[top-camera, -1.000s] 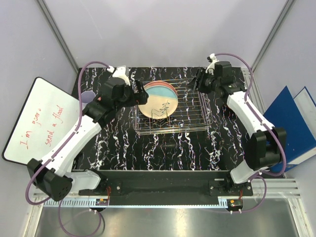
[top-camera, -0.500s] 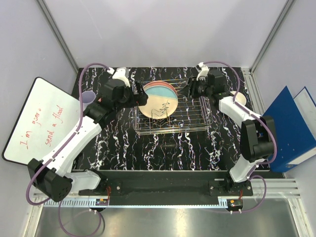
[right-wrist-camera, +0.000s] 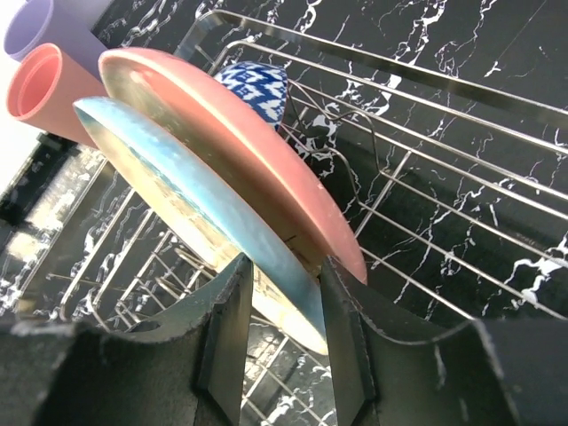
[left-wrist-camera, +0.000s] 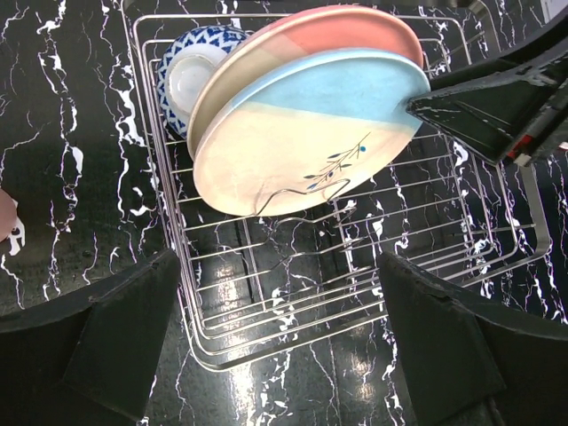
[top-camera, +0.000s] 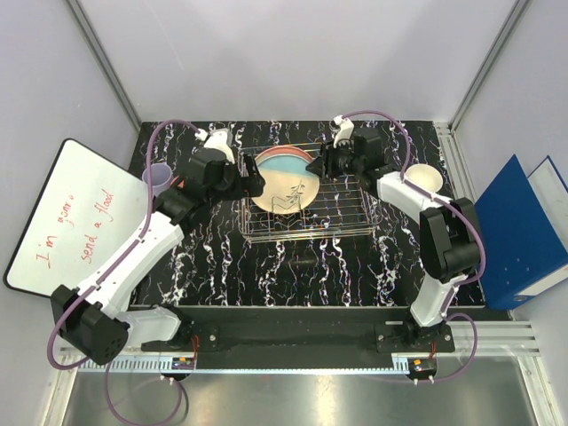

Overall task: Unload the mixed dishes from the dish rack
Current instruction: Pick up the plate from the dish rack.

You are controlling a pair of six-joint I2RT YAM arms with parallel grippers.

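Two large plates lean in the dish rack: a cream and blue plate in front and a cream and pink plate behind it. A blue-white bowl stands behind them. My right gripper is closing on the right rim of the cream and blue plate, one finger on each face. It shows above the rack in the top view, the right gripper. My left gripper is wide open with nothing in it, over the rack's left corner beside the plates.
A lavender cup and a pink cup stand on the table left of the rack. A cream cup stands to the right. A whiteboard lies off the left edge and blue binders off the right.
My right arm swung left from the rack's far right corner to the plates, and its jaws narrowed onto the blue plate's rim. The left gripper edged slightly towards the plates.
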